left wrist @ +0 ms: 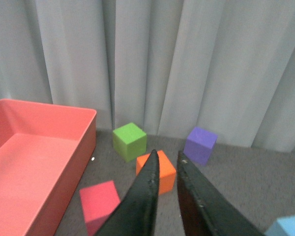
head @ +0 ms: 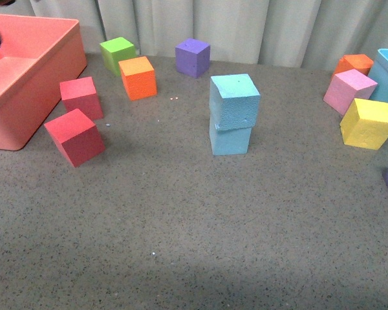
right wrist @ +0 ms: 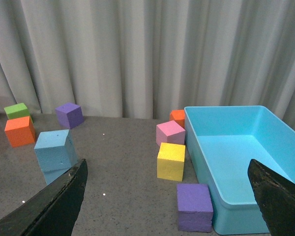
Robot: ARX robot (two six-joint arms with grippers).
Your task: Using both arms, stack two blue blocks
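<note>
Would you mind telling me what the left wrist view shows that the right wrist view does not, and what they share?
Only the left wrist view shows a red cube and the left gripper, its fingers nearly together, holding nothing.

Only the right wrist view shows the turquoise bin, the yellow cube, the pink cube and the right gripper, wide open.

Both show the curtain, the pink bin (just a sliver of it in the right view), green cube, the orange cube beside it, the purple cube near the curtain and the stacked blue blocks.

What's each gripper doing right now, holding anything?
Left gripper: nearly closed, holding nothing.
Right gripper: open wide, holding nothing.
</note>
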